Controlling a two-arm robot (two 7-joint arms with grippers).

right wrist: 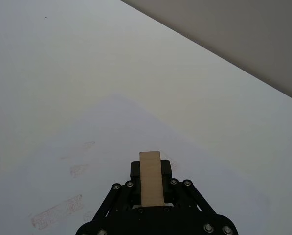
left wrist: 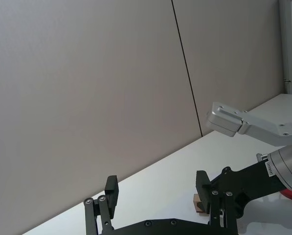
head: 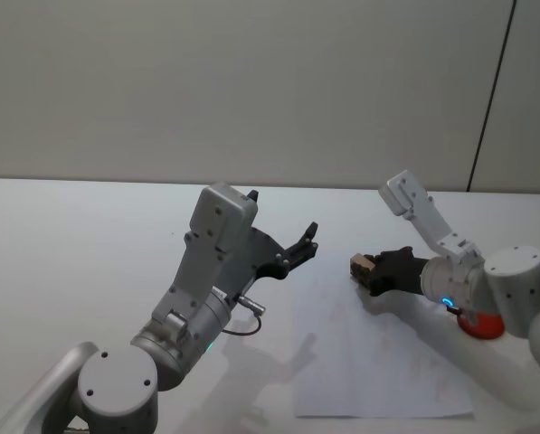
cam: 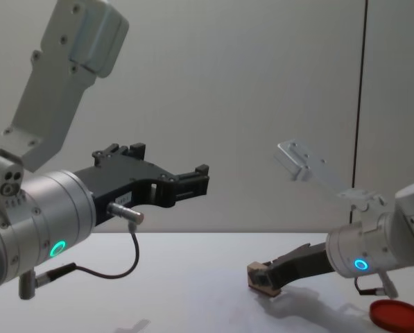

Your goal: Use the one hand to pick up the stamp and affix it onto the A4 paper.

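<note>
Right end effector (head: 366, 269) clamped tight on the stamp (head: 361, 265), both black fingers closed against the long sides of the pale wooden block. The wrist camera has the block poking out past the fingertips, end forward. It hangs low over the A4 paper (head: 383, 366), near the sheet's far edge, and from the chest camera its lower end is right down by the surface with a shadow beneath. Whether it actually touches the sheet, I cannot tell. Faint stamped marks dot the paper below the block.

Back along that arm, the silver wrist shows its ring light (head: 447, 303) glowing blue-green, and the arm reaches in from the right edge of the tabletop (head: 89, 235). Just behind the wrist, close to that right edge, lies the red pad (head: 480, 326), flat on the surface and well apart from the stamp.

The sheet itself sits right of the middle, its near edge close to the near edge of the tabletop.

Over on the left, the left end effector (head: 282, 217) is up off the surface, jaws spread wide, gripping nothing, pointing toward the far edge and the grey wall (head: 251, 81). A black cable (cam: 106, 272) loops under its wrist.
</note>
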